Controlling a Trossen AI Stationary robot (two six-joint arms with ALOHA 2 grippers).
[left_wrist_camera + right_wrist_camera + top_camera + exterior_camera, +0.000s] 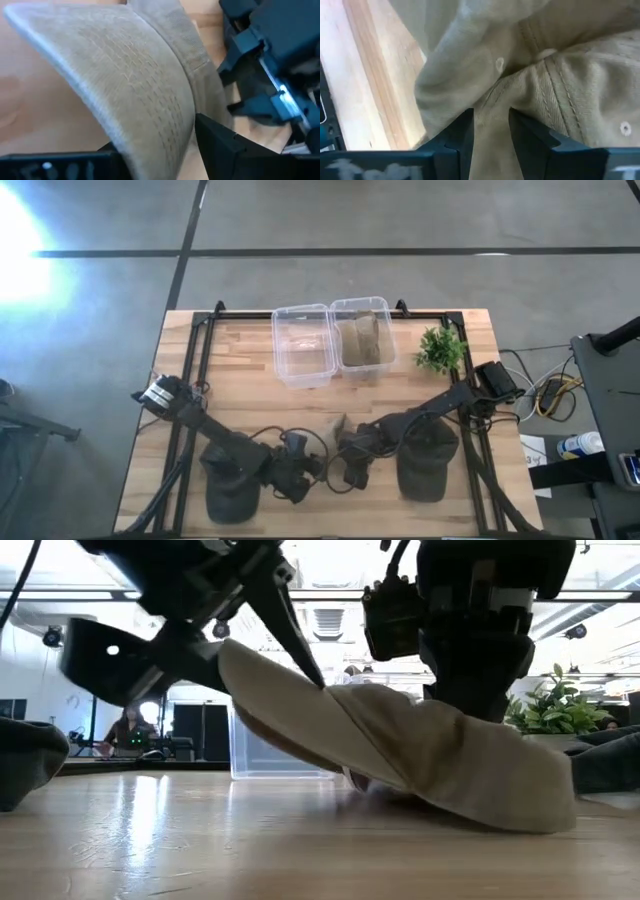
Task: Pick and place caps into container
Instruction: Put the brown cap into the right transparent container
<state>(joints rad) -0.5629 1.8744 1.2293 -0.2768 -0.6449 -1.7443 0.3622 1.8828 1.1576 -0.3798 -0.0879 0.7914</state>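
Note:
A tan cap (420, 755) lies near the table's near edge between both arms; only a corner of it (340, 425) shows from above. Its crown rests on the wood and its brim (260, 680) slants up to the left. My left gripper (318, 465) (155, 140) is closing on the brim. My right gripper (352, 452) (491, 117) is shut on the crown. Two dark caps (230, 495) (428, 465) lie partly under the arms. Tan caps (362, 340) lie in the right of two clear containers. My left gripper is closing on the tan cap's brim (150, 115) between its two fingers, which lie across the brim's edge, slanting down from the left. The brim end is lifted off the table. My right gripper pinches a fold of crown fabric (492, 135) between its fingers (530, 132), coming from above. The crown still rests on the table (500, 810).
Two clear containers stand at the far edge: the left one (303, 345) holds nothing, the right one (385, 315) holds tan caps. A small green plant (440, 348) stands right of them. A black frame (190, 380) runs along the table's sides. Bare wood lies mid-table.

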